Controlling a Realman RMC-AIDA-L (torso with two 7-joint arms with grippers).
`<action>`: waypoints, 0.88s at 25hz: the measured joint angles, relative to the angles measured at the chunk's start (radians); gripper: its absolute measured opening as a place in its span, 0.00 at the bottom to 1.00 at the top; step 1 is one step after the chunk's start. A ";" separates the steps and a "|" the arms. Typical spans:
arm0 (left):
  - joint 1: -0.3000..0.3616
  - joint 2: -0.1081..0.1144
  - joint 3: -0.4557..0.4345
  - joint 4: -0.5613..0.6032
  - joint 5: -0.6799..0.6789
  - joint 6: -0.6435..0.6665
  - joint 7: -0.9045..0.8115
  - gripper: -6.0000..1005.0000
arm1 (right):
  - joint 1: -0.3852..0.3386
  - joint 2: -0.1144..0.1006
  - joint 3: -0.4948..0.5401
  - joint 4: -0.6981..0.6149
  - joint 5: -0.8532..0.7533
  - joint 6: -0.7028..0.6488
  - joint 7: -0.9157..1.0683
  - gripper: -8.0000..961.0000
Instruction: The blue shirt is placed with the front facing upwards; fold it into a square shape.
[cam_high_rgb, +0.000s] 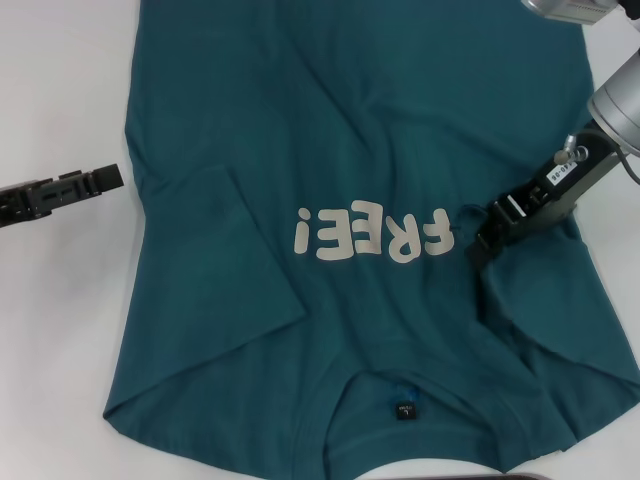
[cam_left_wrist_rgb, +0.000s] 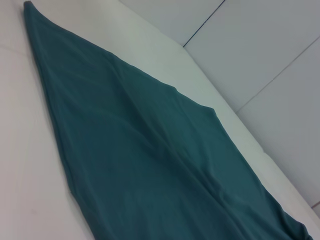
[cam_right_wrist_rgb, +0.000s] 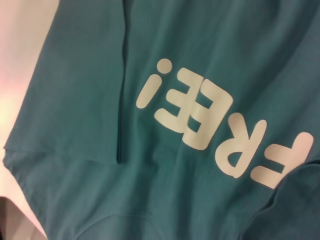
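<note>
We see the blue shirt (cam_high_rgb: 350, 150) spread front-up on a white table (cam_high_rgb: 60, 100), a large sheet of soft, matte teal cotton with shallow creases. Its neckline lies nearest the robot, so the pale "FREE!" lettering (cam_high_rgb: 368, 236) reads upside down. The sleeve on the robot's left is already folded inward over the chest as a flat trapezoid flap; its hem ends just beside the exclamation mark. A small black neck tag (cam_high_rgb: 403, 412) sits inside the ribbed collar.

The right gripper (cam_high_rgb: 478, 243) sits low over the shirt, immediately beside the letter "F". Its black jaws stand narrow and pinch a raised ridge of the opposite sleeve's cloth, which bunches into darker folds beneath them. The right arm reaches in diagonally from the far right, forearm sloping down toward the chest print.

The left gripper (cam_high_rgb: 112, 178) hovers over bare table, apart from the shirt's left edge, pointing toward it. We cannot tell how its jaws stand.
</note>
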 joint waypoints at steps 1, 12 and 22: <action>-0.001 0.000 0.000 0.000 0.000 -0.001 0.000 0.93 | -0.001 0.000 0.000 0.000 0.003 -0.002 -0.004 0.08; 0.000 -0.001 0.000 0.000 0.000 -0.002 -0.005 0.93 | -0.035 -0.034 0.011 0.000 -0.001 -0.004 -0.003 0.43; -0.003 -0.002 0.000 0.000 0.000 -0.006 -0.006 0.93 | -0.104 -0.086 0.109 -0.005 -0.005 0.015 0.058 0.66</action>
